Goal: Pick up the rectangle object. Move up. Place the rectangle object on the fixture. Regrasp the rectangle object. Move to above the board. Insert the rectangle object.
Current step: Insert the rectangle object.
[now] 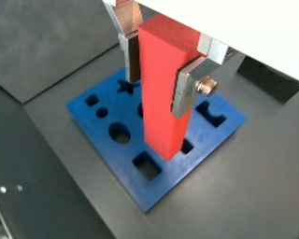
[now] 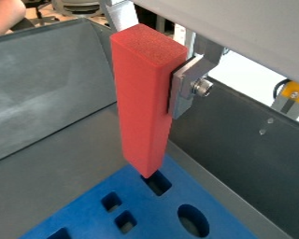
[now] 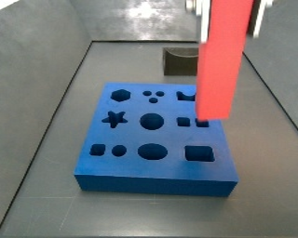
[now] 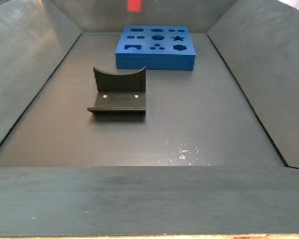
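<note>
My gripper (image 1: 157, 91) is shut on the rectangle object (image 1: 164, 93), a long red-orange block held upright by its sides between the silver fingers (image 1: 186, 91). In both wrist views the block hangs over the blue board (image 1: 83, 105), and its lower end (image 2: 146, 168) is still clear of the cutouts. It has not entered any of them. In a side view the block (image 3: 223, 56) stands over the right side of the board (image 3: 152, 177). The dark fixture (image 3: 181, 61) sits behind the board, with nothing on it (image 4: 117, 93).
The board (image 4: 159, 56) lies on a grey tray floor (image 4: 177, 140) enclosed by sloping grey walls (image 3: 64, 84). Other cutouts on the board include a star (image 3: 115, 118), circles and squares. The fixture is a short way from the board.
</note>
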